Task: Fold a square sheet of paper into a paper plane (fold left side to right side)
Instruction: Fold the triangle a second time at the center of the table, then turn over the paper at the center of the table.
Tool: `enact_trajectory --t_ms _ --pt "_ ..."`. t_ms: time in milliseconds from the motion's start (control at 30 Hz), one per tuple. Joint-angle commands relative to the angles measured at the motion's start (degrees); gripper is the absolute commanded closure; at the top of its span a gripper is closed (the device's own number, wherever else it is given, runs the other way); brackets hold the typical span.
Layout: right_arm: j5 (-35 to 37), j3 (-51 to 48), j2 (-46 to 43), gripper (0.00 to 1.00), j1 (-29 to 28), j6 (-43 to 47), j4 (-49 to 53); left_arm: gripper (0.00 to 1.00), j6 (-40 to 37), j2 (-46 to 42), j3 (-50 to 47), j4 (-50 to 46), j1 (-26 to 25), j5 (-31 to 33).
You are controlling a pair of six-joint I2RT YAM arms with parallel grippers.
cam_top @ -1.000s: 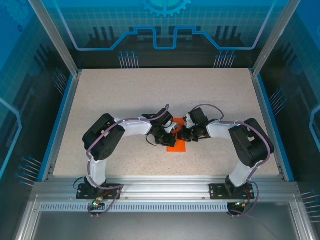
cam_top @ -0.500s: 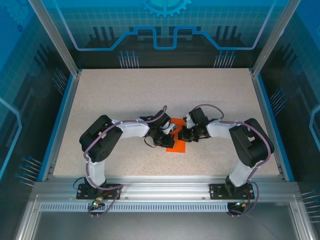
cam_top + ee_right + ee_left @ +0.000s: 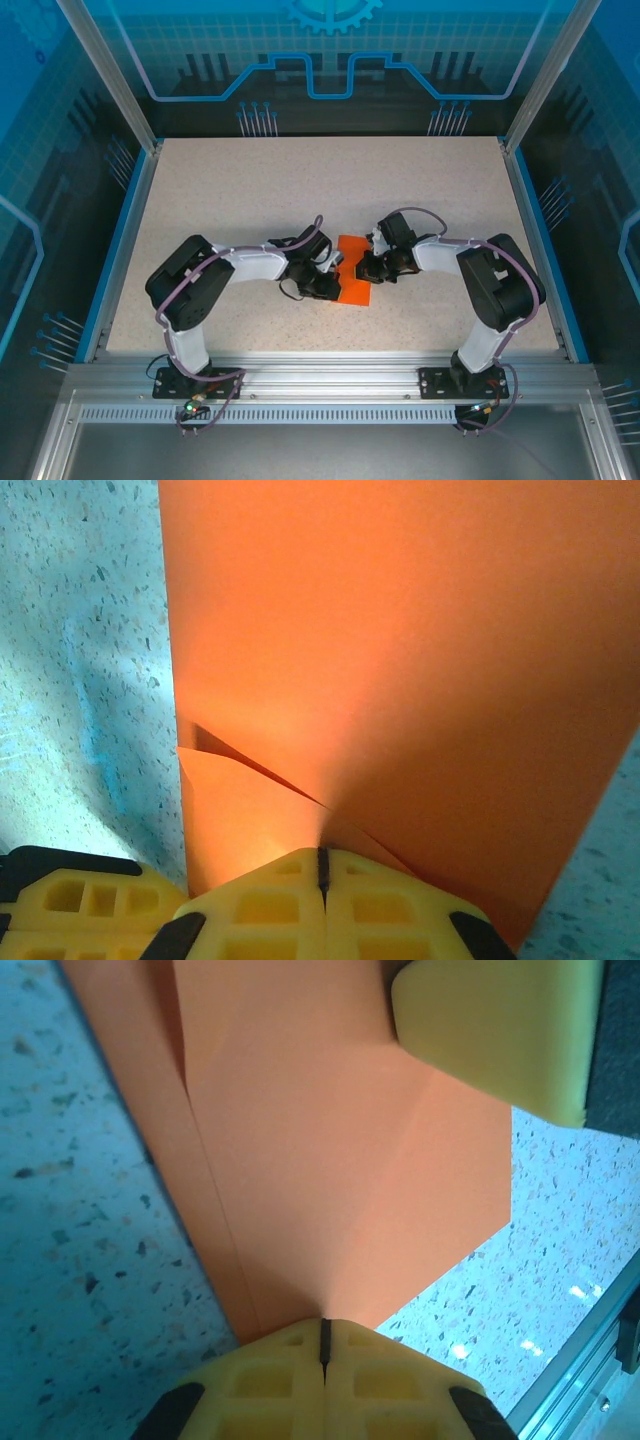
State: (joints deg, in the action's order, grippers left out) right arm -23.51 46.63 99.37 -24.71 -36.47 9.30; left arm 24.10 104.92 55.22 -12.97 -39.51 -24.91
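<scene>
The square sheet of paper [image 3: 353,291] lies mid-table as a bright orange, narrow folded strip with crease lines [image 3: 340,1140]. My left gripper [image 3: 333,284] is shut, its yellow tips [image 3: 323,1325] pressed down on the paper's left fold near the front end. My right gripper [image 3: 366,270] is shut too, with its tips [image 3: 322,855] resting on the paper [image 3: 400,630] beside a small raised flap. One right finger [image 3: 490,1030] appears in the left wrist view. No paper is caught between either pair of jaws.
The speckled beige tabletop [image 3: 250,190] spreads wide around the paper. Blue rails [image 3: 125,240] border its sides and an aluminium frame [image 3: 320,375] runs along the near edge, close to the paper's front corner [image 3: 590,1360].
My left gripper has slid toward the near edge along the paper's left side, and its elbow has swung left. More orange shows at the far end. The right arm held still.
</scene>
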Motion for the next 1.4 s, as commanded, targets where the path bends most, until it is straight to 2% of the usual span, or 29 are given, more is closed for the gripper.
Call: enact_trajectory --t_ms 0,400,533,633,733,833,933,1100,1367 --pt "6.2 -0.8 2.7 0.96 1.3 1.3 6.2 1.00 0.7 -1.1 -3.3 -6.4 1.2 1.7" --pt "5.7 -0.8 1.3 0.96 1.5 1.4 5.3 1.00 0.6 -3.9 -6.3 -6.9 4.3 1.4" --pt "4.1 -0.8 -2.7 0.93 1.4 1.0 2.4 0.95 -0.1 -6.9 -5.9 -6.8 5.0 1.0" --pt "5.6 -0.5 -6.9 0.87 1.4 1.2 1.8 0.87 -0.2 -8.9 -4.9 -6.0 5.4 0.3" --pt "9.3 -1.0 -11.8 0.71 1.4 2.3 2.9 0.78 -0.3 -9.3 -2.7 -4.7 5.6 0.2" --pt "11.9 -2.5 -15.7 0.62 1.7 3.3 3.7 0.67 0.2 -7.8 -0.1 -2.2 5.6 -0.5" --pt "12.0 -4.5 -18.4 0.57 2.6 3.8 4.1 0.63 -0.1 -4.3 3.7 -1.1 5.6 -1.4" --pt "10.3 -7.7 -22.2 0.54 2.6 3.9 3.5 0.58 -1.4 1.8 8.7 -0.9 5.7 -1.1" --pt "9.5 -11.6 -27.1 0.53 2.7 3.7 4.2 0.58 -1.9 7.0 12.4 0.0 5.6 -2.3"
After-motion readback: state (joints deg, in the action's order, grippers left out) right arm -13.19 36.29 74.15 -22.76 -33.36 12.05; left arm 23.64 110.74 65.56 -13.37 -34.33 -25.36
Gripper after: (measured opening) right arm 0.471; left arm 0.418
